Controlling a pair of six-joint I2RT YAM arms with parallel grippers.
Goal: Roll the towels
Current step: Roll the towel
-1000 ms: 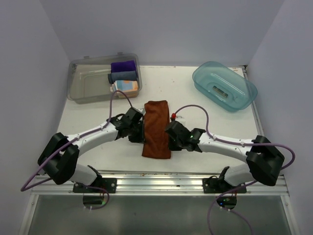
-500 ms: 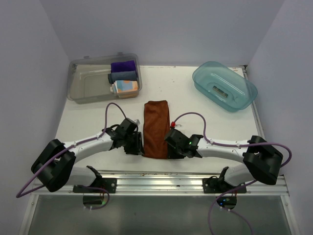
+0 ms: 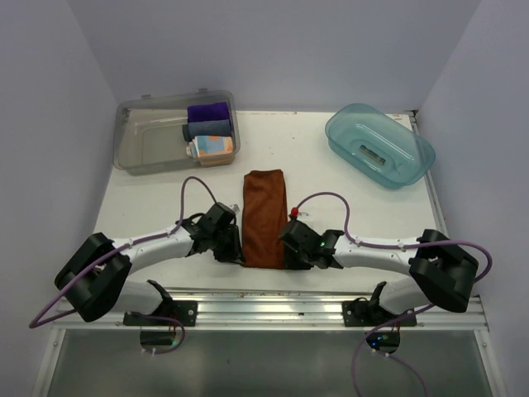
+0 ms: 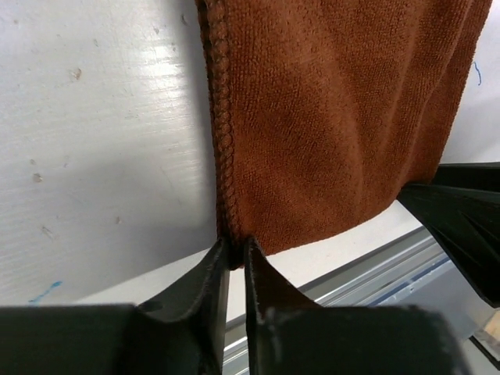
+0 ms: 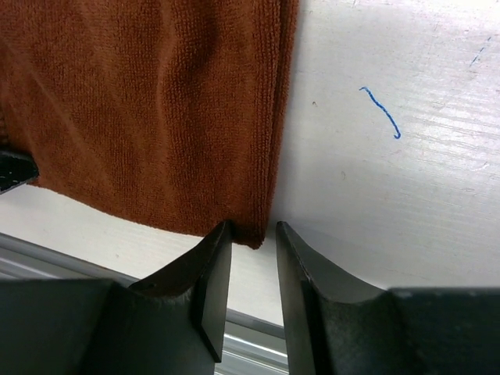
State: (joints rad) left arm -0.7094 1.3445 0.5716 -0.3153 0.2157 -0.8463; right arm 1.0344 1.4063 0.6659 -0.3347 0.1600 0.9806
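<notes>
Overhead view of a white table (image 3: 165,207), with 12 o'clock at the far edge and the arm bases at 6.

At 10 o'clock sits a clear bin (image 3: 145,153). It holds a purple cloth (image 3: 207,111), a grey-blue cloth (image 3: 208,129) and, nearest the arms, the patterned towel (image 3: 213,146), which lies compact against the bin's right wall.

At the centre lies the rust-brown towel (image 3: 264,217), folded into a narrow strip running from 12 to 6 and flat on the table.

The left gripper (image 4: 234,246) is at the strip's 7 o'clock corner. Its 2 fingers are nearly pressed together, and the stitched hem appears to be pinched between the tips.

The right gripper (image 5: 251,230) is at the 5 o'clock corner. Its fingers are spread, with the corner sitting between them and a gap showing on the outer side, so it grips nothing yet.

At 2 o'clock stands a teal tub (image 3: 355,132).

The step in hand looks like taking the near edge to start the roll. To do it well, the right fingers should close on their corner before anything lifts. Both grips should bite equally deep, catching every layer. The 2 corners should then rise together and turn over toward 12 o'clock in a tight first fold, kept level so the roll does not cone or drift.
</notes>
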